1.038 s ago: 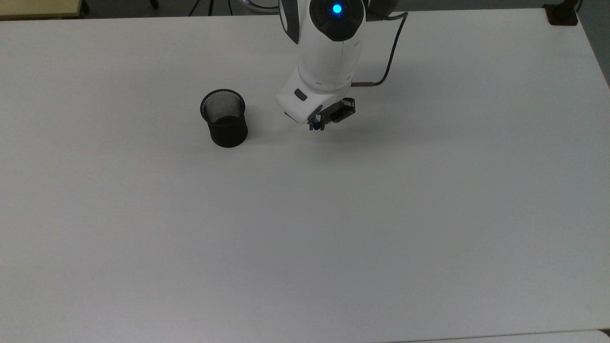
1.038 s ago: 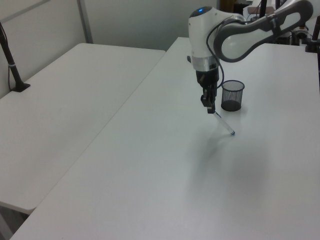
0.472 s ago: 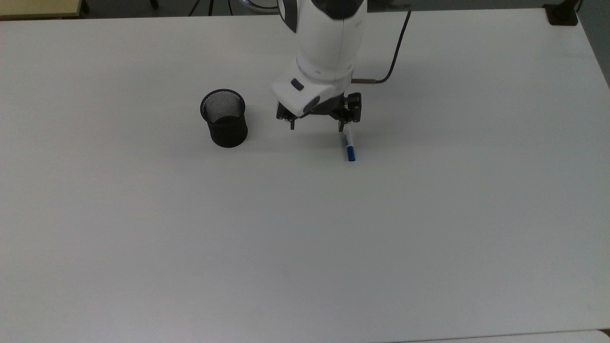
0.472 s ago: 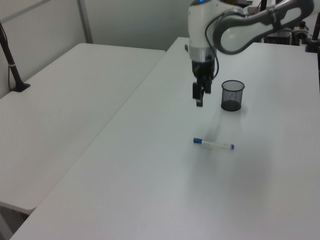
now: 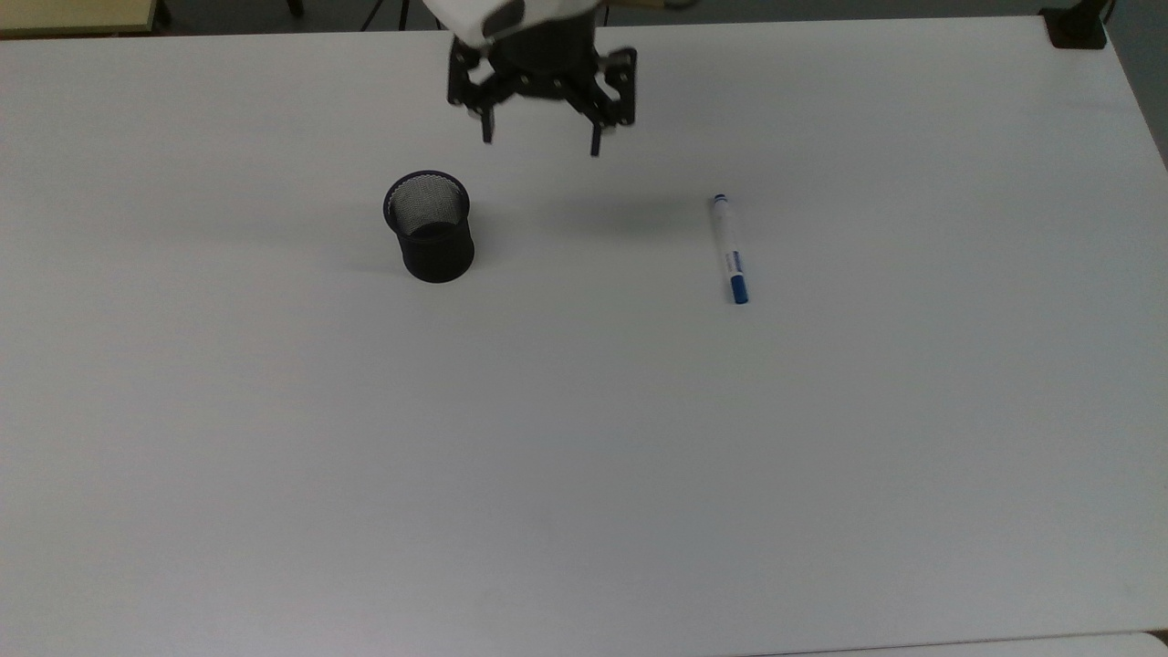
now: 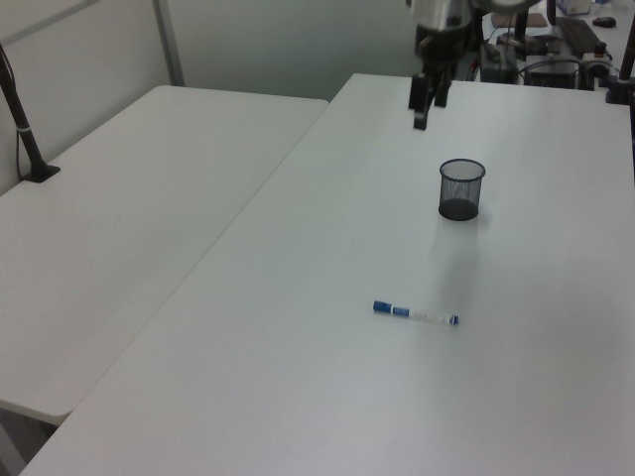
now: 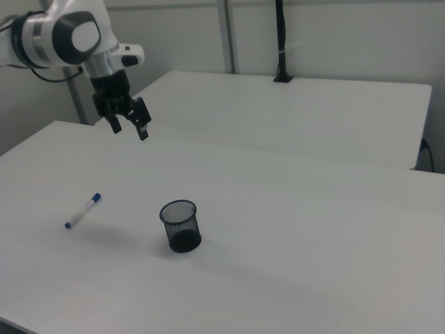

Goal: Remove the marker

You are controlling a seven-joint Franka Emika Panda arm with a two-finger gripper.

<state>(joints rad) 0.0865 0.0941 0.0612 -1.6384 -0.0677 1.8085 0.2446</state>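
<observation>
A broad white desk (image 5: 584, 456) takes up the room's middle. A second white table (image 6: 129, 228) stands just beside it, a narrow gap between them. A black clamped pole (image 7: 281, 42) rises at its far edge, near twelve o'clock, against pale wall panels (image 7: 334, 35).

A black mesh cup (image 5: 429, 226) stands upright on the white table (image 5: 584, 456), a second table (image 6: 129, 228) alongside.

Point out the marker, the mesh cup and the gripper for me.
marker (image 5: 729, 248): top view, middle of its white barrel.
mesh cup (image 5: 436, 246): top view, its outer wall.
gripper (image 5: 539, 137): top view, midway between its open fingertips.
</observation>
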